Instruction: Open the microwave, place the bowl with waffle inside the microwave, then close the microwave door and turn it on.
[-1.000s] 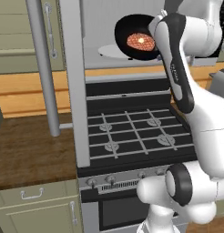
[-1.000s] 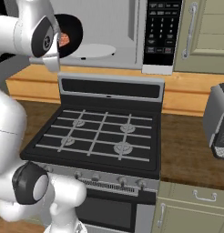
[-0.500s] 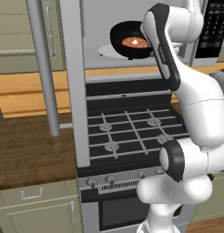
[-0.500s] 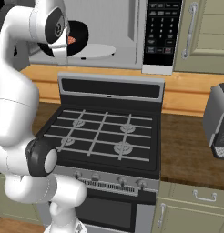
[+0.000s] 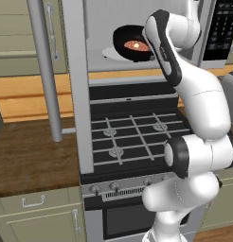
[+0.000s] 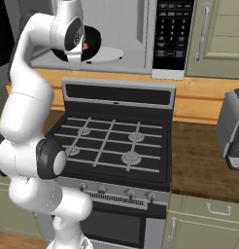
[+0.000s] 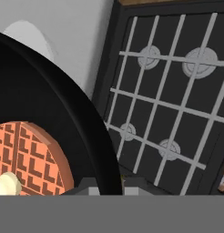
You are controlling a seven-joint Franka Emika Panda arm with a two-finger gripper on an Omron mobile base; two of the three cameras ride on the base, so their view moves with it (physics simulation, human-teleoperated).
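The microwave [image 5: 102,21] stands open above the stove, with its button panel [image 6: 172,34] on the right. The microwave door [image 5: 76,94] is swung out to the left, its long bar handle [image 5: 45,71] facing left. The black bowl with waffle [image 5: 132,43] hangs just over the white turntable [image 5: 110,52] inside the opening. In the hand view my gripper [image 7: 108,187] is shut on the bowl's rim [image 7: 63,113], and the brown waffle [image 7: 27,154] lies inside. My arm partly covers the bowl [image 6: 91,41] in the right base view.
The black gas stove [image 6: 111,143] with four burners lies directly under the microwave. A grey toaster [image 6: 233,131] sits on the wooden counter at the right. Beige cabinets [image 6: 218,34] flank the microwave, and the open door blocks the left side.
My arm has carried the bowl a little deeper into the microwave, over the turntable. The upper arm has swung up and closer to the opening.
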